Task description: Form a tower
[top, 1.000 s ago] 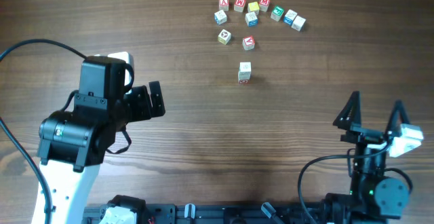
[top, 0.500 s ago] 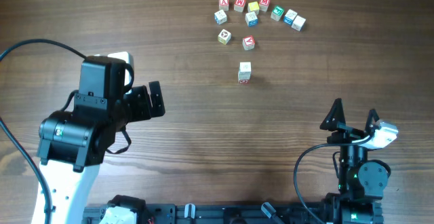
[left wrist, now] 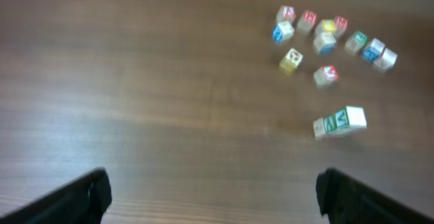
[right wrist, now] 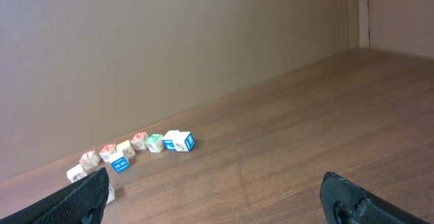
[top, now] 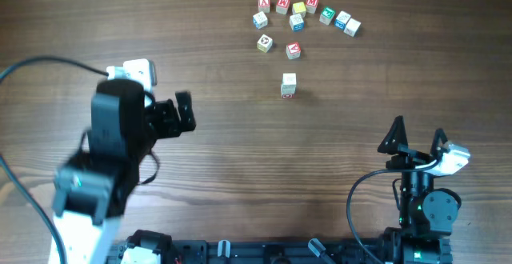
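ROBOT: Left gripper (top: 183,113) spread wide and empty, hanging over the left half of the table (top: 240,176). My right gripper (top: 417,133) also stands wide apart and holds nothing, low at the front right.

DESK: And the tower?

ROBOT: The tower (top: 289,86) stands alone on the dark wood, a little right of centre and toward the far side. It is three small cubes, the lowest with red print and the uppermost whitish on top. Through my left wrist camera its side shows green letters. Neither gripper touches it, and both are well apart from it.

DESK: What lies around it?

ROBOT: Just beyond it sit a red-printed cube (top: 293,50) and a yellowish cube (top: 264,43), apart from each other and from the stack. Farther back, a loose arc of letter cubes (top: 312,5) with red, green, blue and yellow faces curves along the far side. A black cable (top: 40,56) loops across the wood at the far left. Through my right wrist camera, that row of cubes lines up before a plain tan wall (right wrist: 169,47).
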